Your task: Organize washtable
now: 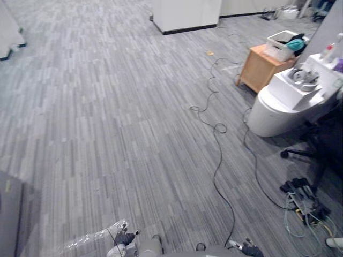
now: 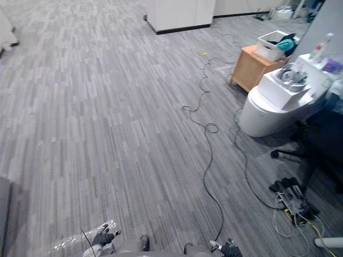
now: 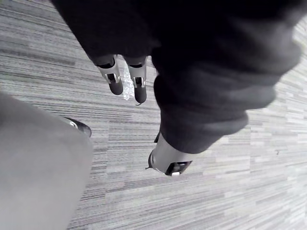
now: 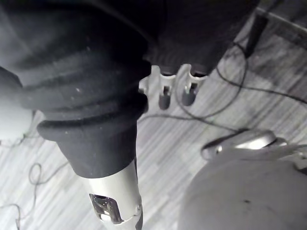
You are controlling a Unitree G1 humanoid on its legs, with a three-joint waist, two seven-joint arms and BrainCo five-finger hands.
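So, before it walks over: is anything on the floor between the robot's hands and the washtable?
Yes. A black cable crosses the carpet in front of the washtable, and a chair's wheeled base and a tangle of plugs lie beside its near side.

I see the bench [image 1: 268,113] far right, a cabinet [image 1: 258,69] behind it carrying a basket [image 1: 277,49], cables [image 1: 218,155] on the floor [image 1: 107,107] before it.

The carpeted floor [image 1: 107,107] lies open ahead and to the left. On the right, a wooden cabinet [image 1: 256,72], the white surface [image 1: 268,115], a black chair base [image 1: 300,154] and tangled cables [image 1: 303,206] crowd the way.
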